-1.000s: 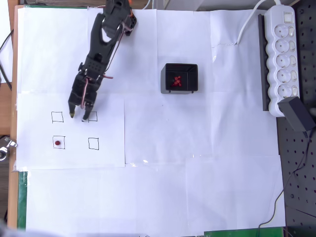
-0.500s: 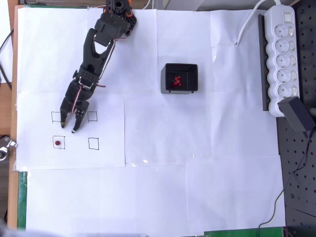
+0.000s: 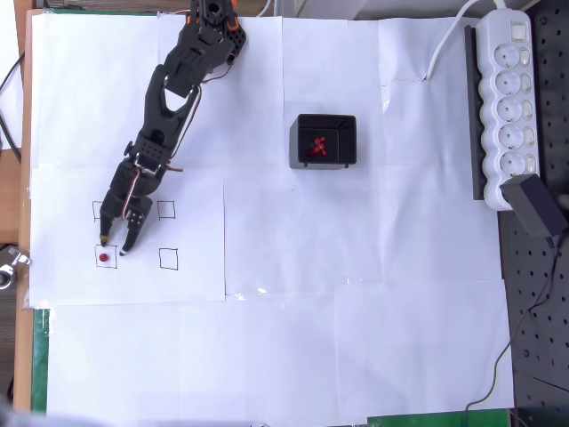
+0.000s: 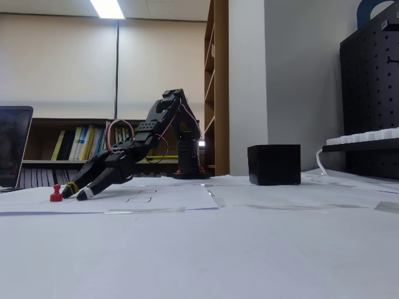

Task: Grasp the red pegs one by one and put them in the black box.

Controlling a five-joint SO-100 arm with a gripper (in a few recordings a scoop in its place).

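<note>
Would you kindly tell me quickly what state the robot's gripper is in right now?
Gripper: open and holding nothing, fingertips low beside the tiny dark-red peg standing in its drawn square on the white paper.

A white power strip point(image 3: 507, 98) lies along the table's right edge. A black adapter point(image 3: 536, 205) sits at its near end. White paper sheets point(image 3: 356, 311) cover the table.

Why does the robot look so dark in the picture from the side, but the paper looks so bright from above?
In the fixed view, the ceiling light glows behind the arm, so the hand looks nearly black beside the red peg. In the overhead view, even lighting makes the white paper bright, with faint shadows only.
</note>
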